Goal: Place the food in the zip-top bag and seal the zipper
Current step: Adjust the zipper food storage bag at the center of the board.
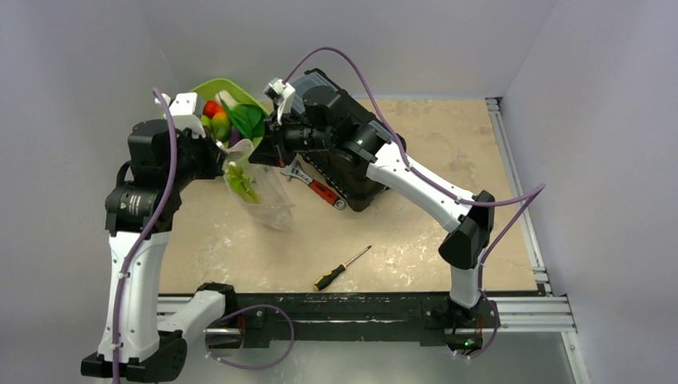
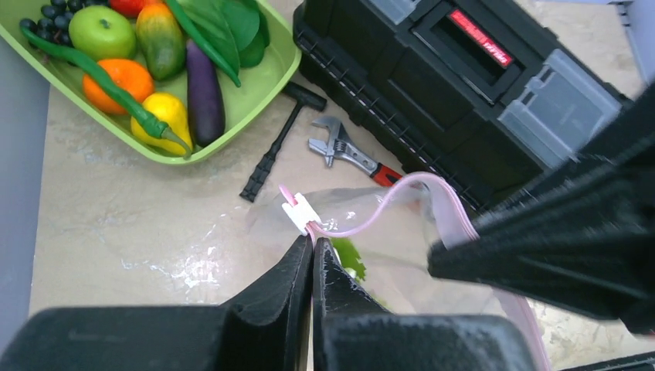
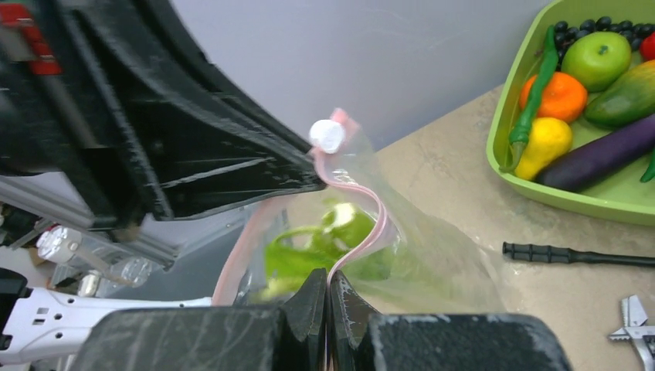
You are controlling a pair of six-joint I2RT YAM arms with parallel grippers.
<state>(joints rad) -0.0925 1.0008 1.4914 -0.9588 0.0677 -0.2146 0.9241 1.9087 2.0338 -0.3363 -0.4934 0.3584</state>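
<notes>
The clear zip-top bag (image 1: 260, 192) hangs lifted between my two grippers, with green leafy food (image 3: 309, 251) inside it. My left gripper (image 2: 313, 246) is shut on the pink zipper strip (image 2: 371, 216) just below its white slider (image 2: 300, 212). My right gripper (image 3: 327, 278) is shut on the pink strip (image 3: 376, 220) partway along one side of the mouth. The mouth gapes between them. More food lies in the lime-green tray (image 2: 266, 85): green apple (image 2: 102, 31), orange (image 2: 116, 81), yellow pear (image 2: 164, 117), purple eggplant (image 2: 203, 91).
A black toolbox (image 1: 352, 164) stands right of the bag. An adjustable wrench (image 2: 347, 151) and a black-handled tool (image 2: 274, 147) lie between tray and toolbox. A screwdriver (image 1: 342, 268) lies nearer the front edge.
</notes>
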